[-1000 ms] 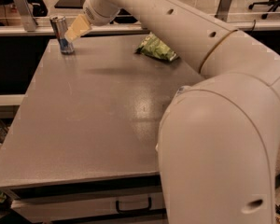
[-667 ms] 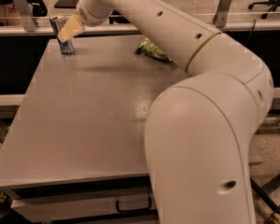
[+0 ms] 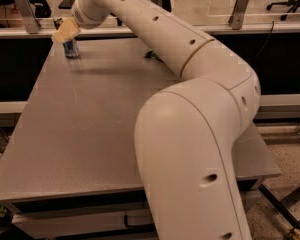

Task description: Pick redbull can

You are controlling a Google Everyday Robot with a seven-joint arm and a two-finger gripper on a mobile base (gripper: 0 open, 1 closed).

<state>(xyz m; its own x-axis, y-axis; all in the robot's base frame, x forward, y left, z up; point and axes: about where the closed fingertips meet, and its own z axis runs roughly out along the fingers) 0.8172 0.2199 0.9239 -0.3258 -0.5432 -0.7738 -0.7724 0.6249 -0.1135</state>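
Note:
The redbull can [image 3: 71, 49] stands upright at the far left corner of the grey table [image 3: 90, 134]. Only its blue and silver lower part and a bit of its top show. My gripper [image 3: 65, 31] is at the end of the long white arm [image 3: 155, 31], right at the can's top and covering most of its upper part from this view. I cannot tell whether it touches the can.
A dark bit of another object [image 3: 150, 54] peeks out from behind the arm at the table's far middle. A metal post [image 3: 22, 6] stands behind the can on the rear counter. My large white arm segment [image 3: 190, 159] fills the front right.
The gripper has moved left at the can's top. The arm now covers the green bag that showed at the table's far side.

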